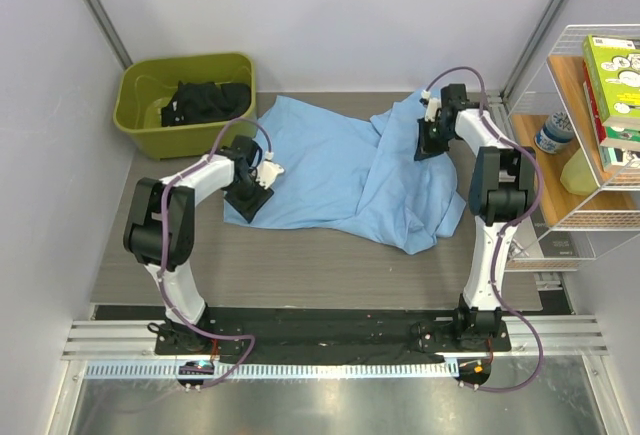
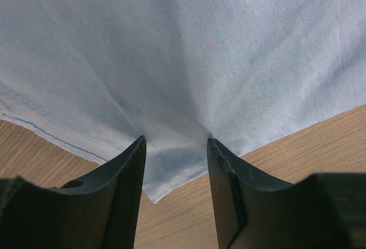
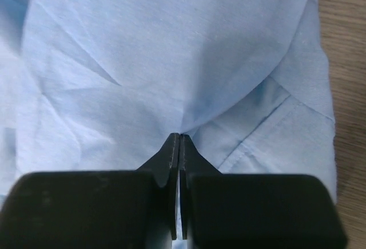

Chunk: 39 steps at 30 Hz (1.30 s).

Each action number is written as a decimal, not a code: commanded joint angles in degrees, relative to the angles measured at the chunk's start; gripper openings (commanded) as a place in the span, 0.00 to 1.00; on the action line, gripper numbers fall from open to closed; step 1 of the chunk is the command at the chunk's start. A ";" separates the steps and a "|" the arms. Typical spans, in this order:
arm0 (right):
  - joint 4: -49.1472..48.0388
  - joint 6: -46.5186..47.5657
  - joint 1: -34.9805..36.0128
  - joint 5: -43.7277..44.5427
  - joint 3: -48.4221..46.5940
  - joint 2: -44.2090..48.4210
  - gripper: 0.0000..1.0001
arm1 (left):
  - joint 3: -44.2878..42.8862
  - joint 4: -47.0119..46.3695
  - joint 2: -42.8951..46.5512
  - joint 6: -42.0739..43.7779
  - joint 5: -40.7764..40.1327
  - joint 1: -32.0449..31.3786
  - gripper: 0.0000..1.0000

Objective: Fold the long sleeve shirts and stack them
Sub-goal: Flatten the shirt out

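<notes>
Light-blue cloth fills the middle of the overhead view: the long sleeve shirt (image 1: 330, 170) lies spread but rumpled on the wooden counter (image 1: 300, 265), its right side heaped in folds. The left tool (image 1: 250, 200) sits at the near-left corner of the shirt and the right tool (image 1: 432, 145) at the far-right bunch. The two are set well apart, probably so the cloth can be drawn flat between them. An olive tub (image 1: 135, 105) holding dark garments (image 1: 205, 100) stands at the far left.

From the left wrist, the tool's jaws stand about half apart, straddling the hem corner. Creases run toward its fingertips (image 2: 140, 146), but nothing is pinched between them. By my reading it is lined up on the corner and not yet gripping.

From the right wrist, the jaws are pressed together on a pinch of shirt, with wrinkles fanning out from the tips. That looks like a firm hold, ready to lift or pull the heaped side.
</notes>
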<state>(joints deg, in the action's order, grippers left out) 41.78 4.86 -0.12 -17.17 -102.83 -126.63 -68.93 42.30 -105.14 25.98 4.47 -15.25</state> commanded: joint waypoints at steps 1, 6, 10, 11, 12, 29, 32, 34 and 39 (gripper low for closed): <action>0.84 -0.73 -0.58 -10.91 -2.21 6.38 0.01 | -1.56 1.20 3.80 -0.49 -0.25 0.30 0.48; 3.92 5.49 -0.06 -27.11 1.39 17.88 0.01 | -5.94 2.34 7.83 -4.61 8.60 1.71 0.48; 6.99 14.71 4.84 -31.08 11.04 33.50 0.01 | -9.20 0.51 14.06 -6.29 21.57 1.89 0.55; 8.74 16.82 6.26 -30.56 13.07 36.16 0.01 | -9.47 -0.98 15.48 -6.99 24.77 1.89 0.57; 9.19 20.94 7.75 -29.86 15.35 39.67 0.01 | -9.91 -2.65 17.06 -9.43 28.10 1.71 0.67; -9.96 20.98 25.96 -13.17 48.51 73.38 0.01 | -4.65 -8.20 24.11 -3.65 37.56 -21.05 0.80; -9.00 23.51 25.96 -13.75 49.56 68.98 0.01 | -0.96 -8.38 22.88 -1.46 30.17 -19.57 0.76; -8.65 25.02 26.22 -16.83 49.30 67.40 0.01 | 0.81 -8.47 21.22 -1.63 28.41 -15.71 0.73; -10.57 25.37 31.66 -18.95 46.93 62.47 0.01 | -4.19 -2.85 16.73 -3.74 39.99 -6.12 0.74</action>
<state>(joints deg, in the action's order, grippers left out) 35.05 28.62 27.38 -33.74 -53.76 -62.76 -68.73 35.70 -86.61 22.48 37.65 -26.74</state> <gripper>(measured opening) 0.018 0.715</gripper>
